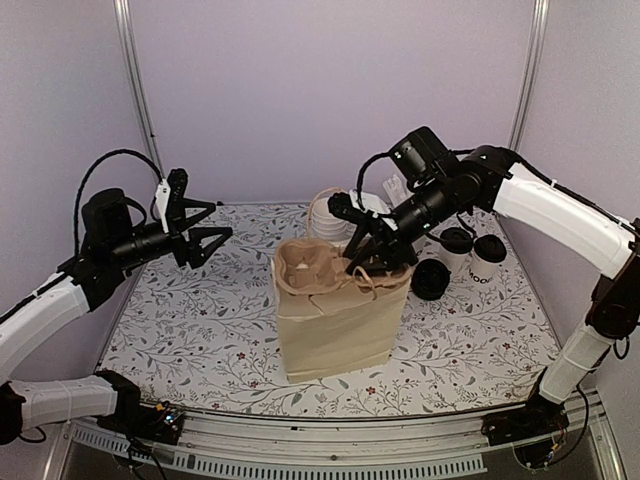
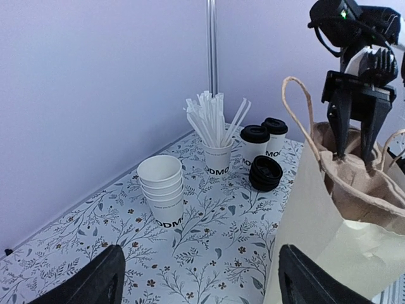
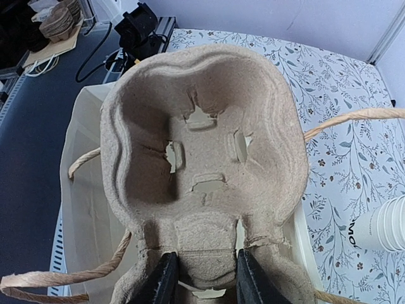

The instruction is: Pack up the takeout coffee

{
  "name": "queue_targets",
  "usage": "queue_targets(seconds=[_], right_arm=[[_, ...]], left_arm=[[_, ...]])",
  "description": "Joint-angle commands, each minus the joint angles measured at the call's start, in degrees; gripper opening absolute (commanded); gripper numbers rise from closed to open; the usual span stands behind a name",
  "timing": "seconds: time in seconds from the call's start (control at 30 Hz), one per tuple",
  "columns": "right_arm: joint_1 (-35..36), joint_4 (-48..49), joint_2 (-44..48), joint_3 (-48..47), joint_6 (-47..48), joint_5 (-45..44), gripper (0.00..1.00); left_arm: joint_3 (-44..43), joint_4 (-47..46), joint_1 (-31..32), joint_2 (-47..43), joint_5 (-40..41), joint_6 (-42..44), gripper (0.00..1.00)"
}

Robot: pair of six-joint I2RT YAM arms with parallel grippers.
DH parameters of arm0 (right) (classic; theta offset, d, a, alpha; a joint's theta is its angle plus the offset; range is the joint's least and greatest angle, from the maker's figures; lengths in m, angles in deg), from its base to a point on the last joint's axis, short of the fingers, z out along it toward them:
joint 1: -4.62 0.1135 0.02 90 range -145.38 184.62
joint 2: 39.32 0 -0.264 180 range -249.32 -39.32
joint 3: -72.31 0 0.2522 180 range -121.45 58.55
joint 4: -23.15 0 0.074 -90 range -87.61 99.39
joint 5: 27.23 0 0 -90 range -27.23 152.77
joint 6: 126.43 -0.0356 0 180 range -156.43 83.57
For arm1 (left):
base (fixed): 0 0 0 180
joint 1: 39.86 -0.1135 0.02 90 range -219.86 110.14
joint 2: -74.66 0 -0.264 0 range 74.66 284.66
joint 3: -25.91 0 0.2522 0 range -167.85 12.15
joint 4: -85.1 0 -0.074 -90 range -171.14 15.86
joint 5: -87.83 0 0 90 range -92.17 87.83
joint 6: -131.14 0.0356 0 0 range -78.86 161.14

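Gripping the pulp tray [image 3: 202, 126] at the mouth of the bag [image 1: 335, 335], the right hand [image 1: 368, 262] is sitting nearer the lidded cups [image 1: 487, 262] than the open left hand [image 1: 220, 225].

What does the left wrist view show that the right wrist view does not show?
Only left wrist: two lidded coffee cups, the cup of straws, a stack of black lids. Only right wrist: the empty pocket of the pulp carrier, whose edge the right gripper pinches. Both: the paper bag, the stacked empty cups, the floral table.
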Motion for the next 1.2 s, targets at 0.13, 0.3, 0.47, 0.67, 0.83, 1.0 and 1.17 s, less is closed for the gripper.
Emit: queue_targets(seconds=[0.13, 0.3, 0.47, 0.67, 0.83, 1.0, 1.17], right_arm=[[1.3, -8.4, -1.0, -3.0, 7.6, 2.4, 0.33], [1.8, -10.8, -2.9, -4.2, 7.9, 0.3, 0.33], [2.4, -13.5, -5.1, -4.3, 9.2, -0.4, 0.33], [3.0, -14.2, -5.0, -4.7, 9.7, -0.8, 0.33], [3.3, -14.5, -5.8, -4.8, 9.1, -5.0, 0.33], [3.7, -14.7, -6.4, -6.7, 8.6, -4.5, 0.33], [4.7, -13.8, -7.6, -6.5, 7.5, -8.6, 0.33]], left_arm=[[1.0, -3.3, -2.4, 1.2, -3.7, -1.4, 0.85], [1.3, -4.1, -3.4, 1.7, -5.1, -2.2, 0.85], [1.4, -4.6, -3.9, 2.4, -6.1, -2.6, 0.85], [1.5, -5.0, -4.2, 2.7, -7.0, -2.8, 0.85], [1.4, -5.3, -4.4, 3.1, -7.6, -2.8, 0.85], [1.4, -5.6, -4.5, 3.5, -8.4, -2.8, 0.85], [1.4, -5.6, -4.7, 3.5, -8.7, -2.9, 0.85]])
